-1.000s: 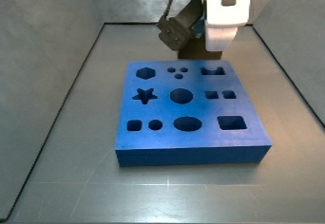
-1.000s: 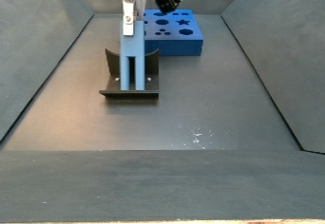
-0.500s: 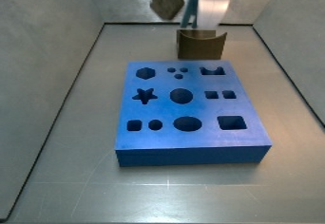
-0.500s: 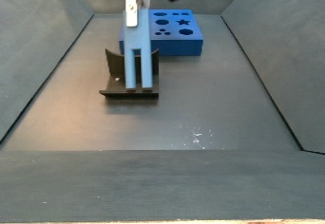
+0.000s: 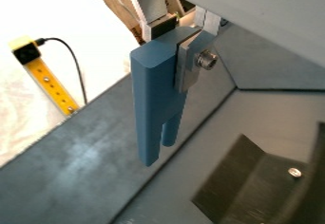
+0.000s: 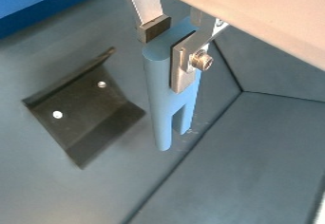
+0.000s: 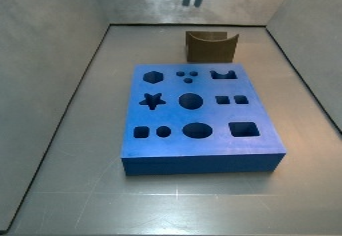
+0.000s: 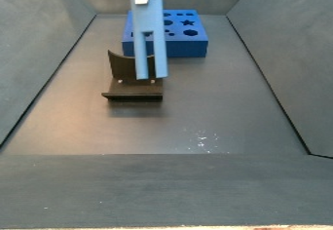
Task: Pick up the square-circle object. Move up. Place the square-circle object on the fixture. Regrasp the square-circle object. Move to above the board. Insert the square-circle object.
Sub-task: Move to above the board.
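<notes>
Up in the air over the fixture (image 8: 132, 76), the gripper (image 6: 169, 40) has its fingers clamped on the square-circle object (image 6: 170, 100); looks like regrasp's done, with the board (image 7: 201, 120) move and insert left.

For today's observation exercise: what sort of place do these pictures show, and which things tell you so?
Probably a robot test cell, not a home or shop: bare grey walls enclose a grey floor holding only a blue board of shaped holes and a dark fixture. The tool holds the square-circle object above the floor.
</notes>
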Robot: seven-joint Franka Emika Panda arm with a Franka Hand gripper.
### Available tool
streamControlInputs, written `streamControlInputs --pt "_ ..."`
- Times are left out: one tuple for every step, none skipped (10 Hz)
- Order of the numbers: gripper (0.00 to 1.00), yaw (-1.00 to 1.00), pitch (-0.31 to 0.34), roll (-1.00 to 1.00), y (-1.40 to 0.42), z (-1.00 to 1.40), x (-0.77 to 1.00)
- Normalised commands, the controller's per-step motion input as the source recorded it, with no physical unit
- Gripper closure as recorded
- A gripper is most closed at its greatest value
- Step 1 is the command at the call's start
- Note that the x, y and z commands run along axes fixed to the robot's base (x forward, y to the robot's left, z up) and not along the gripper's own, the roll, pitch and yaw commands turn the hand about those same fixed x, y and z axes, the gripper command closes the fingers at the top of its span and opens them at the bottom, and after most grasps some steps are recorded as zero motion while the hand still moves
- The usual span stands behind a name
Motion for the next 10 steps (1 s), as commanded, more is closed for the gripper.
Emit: streamControlInputs --pt "1.0 0.04 0.02 -0.09 0.25 1.0 -0.19" --pt "1.0 0.03 0.017 -0.08 0.24 1.0 -0.18" --pt "1.0 0.01 0.018 -0.09 0.22 1.0 -0.17" --pt "1.0 0.0 0.021 -0.09 0.21 1.0 -0.17" --pt "1.0 -0.01 0.028 -0.09 0.19 1.0 -0.16" --pt "1.0 -0.01 0.042 -0.09 0.17 1.0 -0.15" --pt "1.0 -0.01 0.053 -0.09 0.15 1.0 -0.14" --pt "1.0 -0.01 0.058 -0.09 0.14 1.0 -0.14" --pt "1.0 -0.01 0.077 -0.08 0.11 1.0 -0.12" --pt "1.0 0.0 0.085 -0.09 0.1 1.0 -0.11"
